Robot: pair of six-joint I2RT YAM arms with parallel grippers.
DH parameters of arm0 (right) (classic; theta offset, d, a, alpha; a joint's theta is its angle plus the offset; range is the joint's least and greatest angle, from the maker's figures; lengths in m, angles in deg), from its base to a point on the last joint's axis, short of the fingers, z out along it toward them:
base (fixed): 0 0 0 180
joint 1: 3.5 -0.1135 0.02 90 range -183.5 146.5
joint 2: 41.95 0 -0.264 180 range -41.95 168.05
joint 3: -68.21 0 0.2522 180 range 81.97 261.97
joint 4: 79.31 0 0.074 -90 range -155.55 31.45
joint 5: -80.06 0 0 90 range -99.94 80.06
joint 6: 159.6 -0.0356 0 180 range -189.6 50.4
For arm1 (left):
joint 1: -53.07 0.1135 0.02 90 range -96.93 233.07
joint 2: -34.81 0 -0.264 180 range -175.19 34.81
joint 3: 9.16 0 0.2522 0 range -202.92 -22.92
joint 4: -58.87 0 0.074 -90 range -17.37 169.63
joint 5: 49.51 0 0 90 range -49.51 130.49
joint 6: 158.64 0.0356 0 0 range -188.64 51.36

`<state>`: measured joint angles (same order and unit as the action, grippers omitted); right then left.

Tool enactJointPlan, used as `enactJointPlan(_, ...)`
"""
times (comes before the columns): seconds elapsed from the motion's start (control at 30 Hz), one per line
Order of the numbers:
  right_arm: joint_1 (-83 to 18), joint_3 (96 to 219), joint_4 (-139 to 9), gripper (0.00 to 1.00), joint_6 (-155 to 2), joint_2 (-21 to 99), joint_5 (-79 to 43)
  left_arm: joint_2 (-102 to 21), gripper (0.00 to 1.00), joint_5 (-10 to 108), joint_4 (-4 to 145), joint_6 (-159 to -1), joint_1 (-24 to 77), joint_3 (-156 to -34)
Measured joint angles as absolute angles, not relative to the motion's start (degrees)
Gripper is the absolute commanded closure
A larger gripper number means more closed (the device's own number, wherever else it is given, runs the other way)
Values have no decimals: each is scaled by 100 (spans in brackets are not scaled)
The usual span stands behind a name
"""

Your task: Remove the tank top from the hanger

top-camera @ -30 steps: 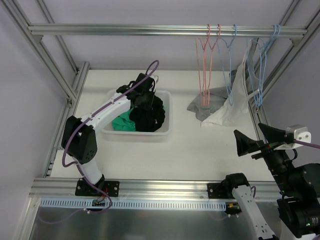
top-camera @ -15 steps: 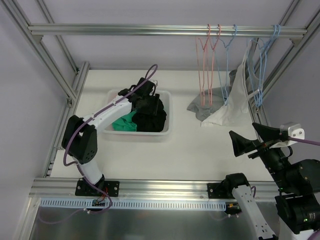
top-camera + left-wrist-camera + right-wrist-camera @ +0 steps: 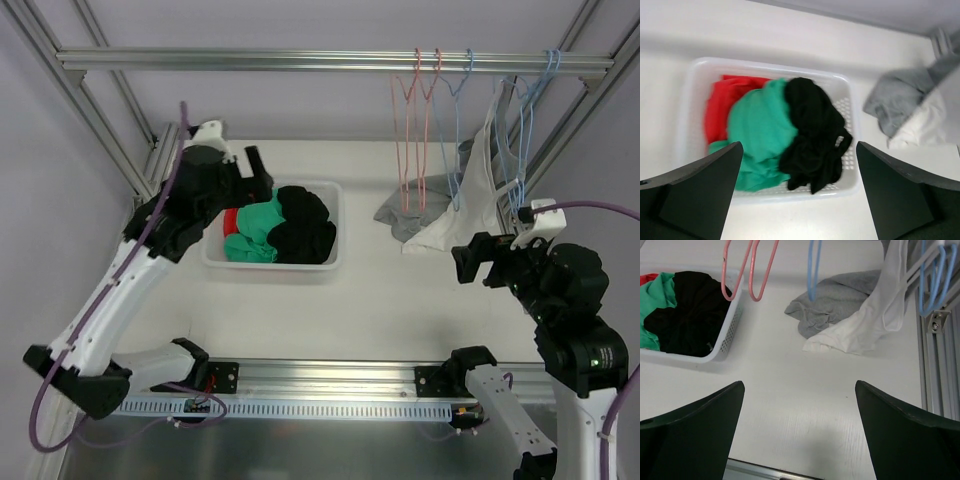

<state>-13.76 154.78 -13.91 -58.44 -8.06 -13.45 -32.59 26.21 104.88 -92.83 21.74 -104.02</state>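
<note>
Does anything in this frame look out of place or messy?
Yes. A grey garment lies crumpled on the table under the hangers, outside the basket that holds the other clothes. The white tank top, hanging from the rail, trails its hem onto the table against the grey one.

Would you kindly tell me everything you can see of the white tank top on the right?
The white tank top looks like thin, soft fabric. Its upper part is drawn into a narrow band and appears to hang from a light blue hanger on the overhead rail. Its lower part lies bunched on the table, resting against a crumpled gray garment. Nothing else touches it.
</note>
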Motion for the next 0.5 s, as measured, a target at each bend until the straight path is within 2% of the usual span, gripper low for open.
enactJointPlan(0.2, -1391, 15472, -871, 0, -5861, -1250, -750, -1751, 1, 1994, 11417, -9536, 3103, -9797)
enactJointPlan(0.5, -1772, 15008, -257, 1, -5853, -2273, 154, -177, 1, 1889, 12200, -9119, 3105, -8732)
